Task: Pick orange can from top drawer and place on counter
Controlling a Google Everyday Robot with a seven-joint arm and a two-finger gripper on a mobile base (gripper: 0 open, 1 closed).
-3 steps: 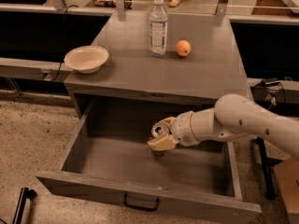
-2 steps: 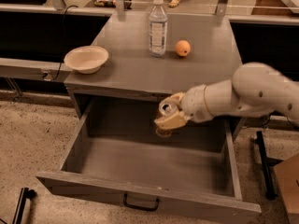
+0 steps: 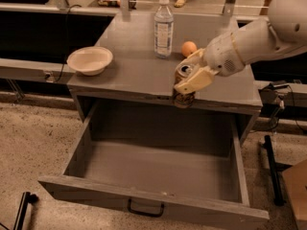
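Note:
My gripper (image 3: 188, 76) is shut on the orange can (image 3: 183, 96), a small orange-brown can with a silver top. It holds the can in the air at the front edge of the counter (image 3: 134, 71), over the back of the open top drawer (image 3: 158, 164). The can's lower part sits just below counter level. The drawer is pulled fully out and its inside shows bare grey floor. Its dark handle (image 3: 145, 208) is at the middle of the front panel. My white arm (image 3: 254, 37) comes in from the upper right.
On the counter stand a clear water bottle (image 3: 164, 28), a round orange fruit (image 3: 189, 48) next to it, and a pale bowl (image 3: 90, 60) at the left edge. A dark stand (image 3: 271, 169) is on the floor to the right of the cabinet.
My gripper has lifted the can up out of the drawer, from near its floor to counter-edge height. The arm has risen and swung toward the counter.

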